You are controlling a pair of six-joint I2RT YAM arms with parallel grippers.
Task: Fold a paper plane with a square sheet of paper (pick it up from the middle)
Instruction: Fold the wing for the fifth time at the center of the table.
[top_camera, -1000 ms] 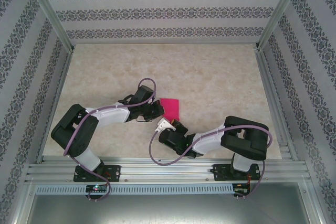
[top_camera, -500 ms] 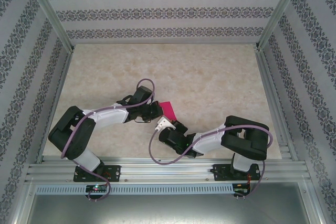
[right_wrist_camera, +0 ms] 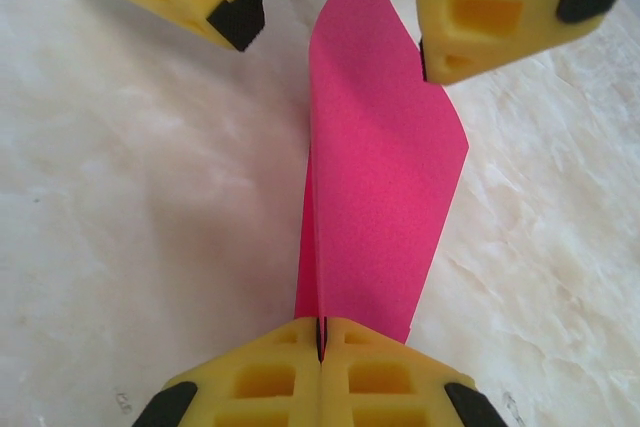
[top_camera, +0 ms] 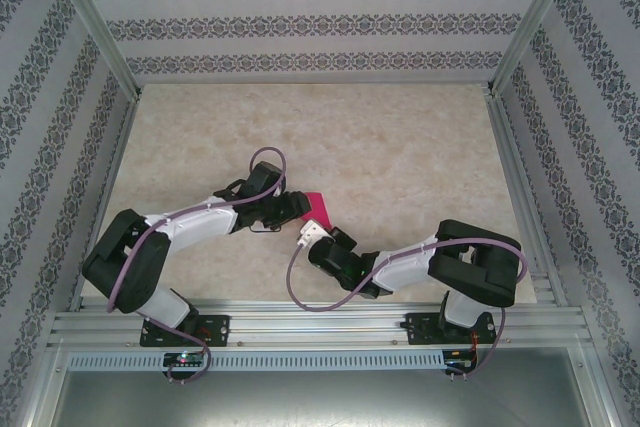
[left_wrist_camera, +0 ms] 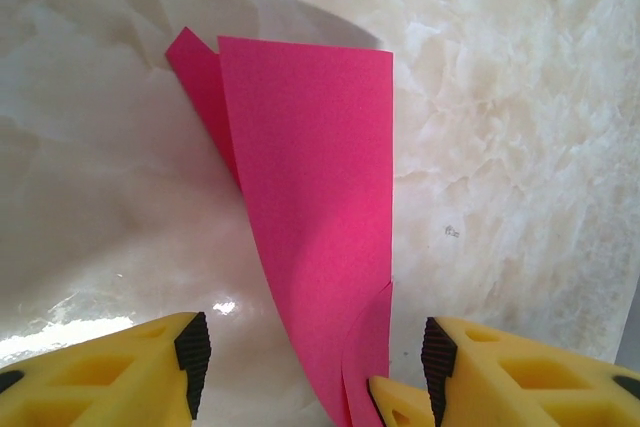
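- The left gripper has its two yellow fingers standing apart and grips nothing. The pink paper rises through the gap between them, with no clear contact on either pad.
- Ahead of this gripper the paper is folded double and stands on edge. Its broad flap leans away over the pale marbled table, and a second layer peeks out behind it on the left.
- From above, the paper sits just past the tip of the left gripper and touches the tip of the right gripper.
- The right gripper is pinched fully together on the nearest lower edge of the paper. The layers are caught in the seam between its pads, and the other arm's fingers flank the far end.
- The step in hand looks like a re-grip while the fold is held.
- To do it well, the right pinch should hold firm while the left fingers settle on the folded edge rather than the loose flap.
- The fingers should close slowly, with the layers lined up, because thin paper buckles or slides easily.
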